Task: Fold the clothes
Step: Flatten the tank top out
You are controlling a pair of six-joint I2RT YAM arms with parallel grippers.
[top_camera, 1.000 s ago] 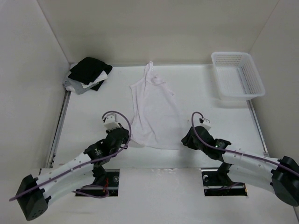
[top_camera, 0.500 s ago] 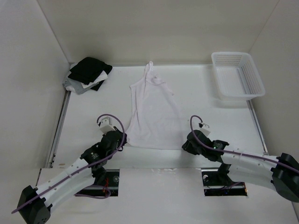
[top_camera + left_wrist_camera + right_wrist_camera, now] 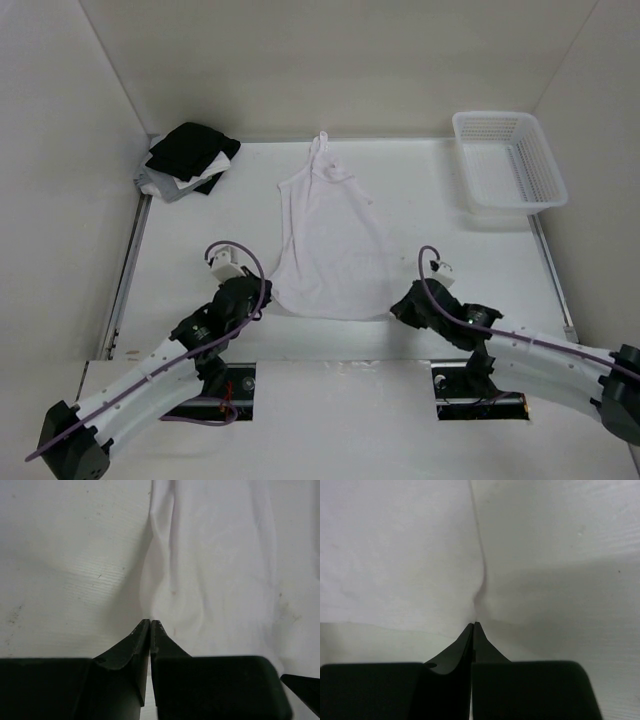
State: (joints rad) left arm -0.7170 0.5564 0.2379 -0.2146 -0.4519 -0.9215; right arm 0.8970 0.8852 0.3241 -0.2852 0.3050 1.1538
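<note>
Both arms stretched low, forward; left pincer [image 3: 150,622], right pincer [image 3: 473,625] pinched closed.

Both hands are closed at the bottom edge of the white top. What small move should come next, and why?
Probably raise both hands a little together. The left hand and the right hand each pinch a bottom corner of the tank top, which lies flat; lifting frees it to fold toward the straps.

A pile of black, white and grey garments [image 3: 188,160] sits in the desk's [image 3: 430,200] far left corner, against the wall. A white plastic lattice basket [image 3: 495,116] stands at the far right edge, well apart from the pile.
</note>
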